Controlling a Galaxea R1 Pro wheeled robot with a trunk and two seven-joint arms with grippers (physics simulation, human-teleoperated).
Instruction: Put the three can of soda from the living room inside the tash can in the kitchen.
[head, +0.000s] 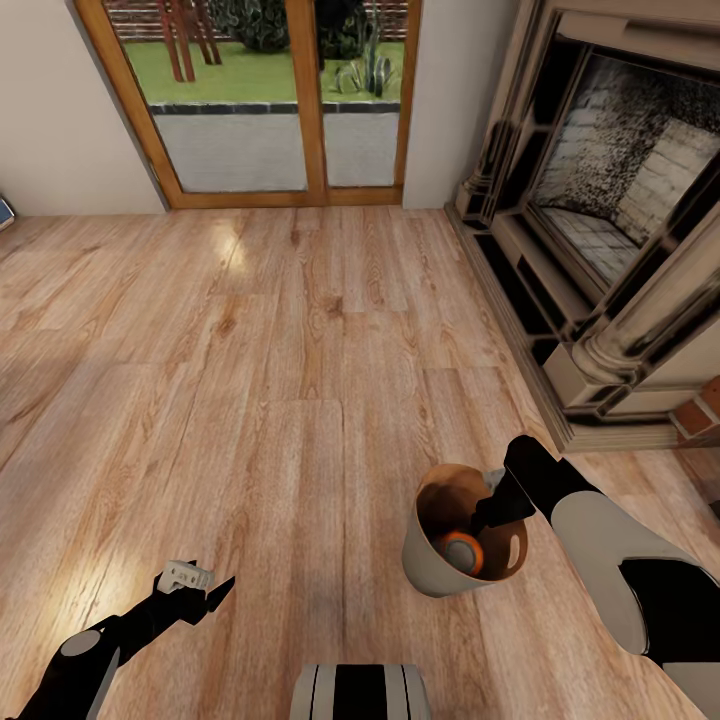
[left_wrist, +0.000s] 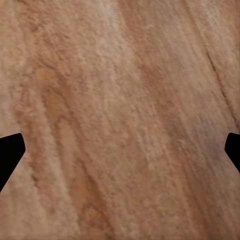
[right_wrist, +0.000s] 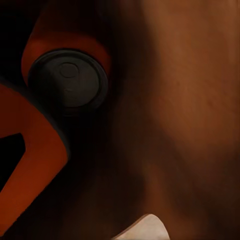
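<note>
Head view: evenly bright daylight enters through the wood-framed glass doors (head: 270, 100). A pale glare patch lies on the light wood plank floor (head: 235, 250) before them, with a second soft sheen ahead of the black left gripper (head: 195, 590). Vertical lines lean outward at the frame edges, a wide-angle stretch. The glossy stone fireplace surround (head: 620, 340) shows smeared reflections.

Left wrist view: well lit, the wood grain soft and blurred; black fingertips (left_wrist: 10, 155) sit as sharp silhouettes at either side.

Right wrist view: dim, warm brown gloom inside the grey tapered bin with tan-brown lining (head: 430, 560). The bright orange soda can with grey metal top (right_wrist: 67, 82) lies in deep shadow, its edges out of focus.
</note>
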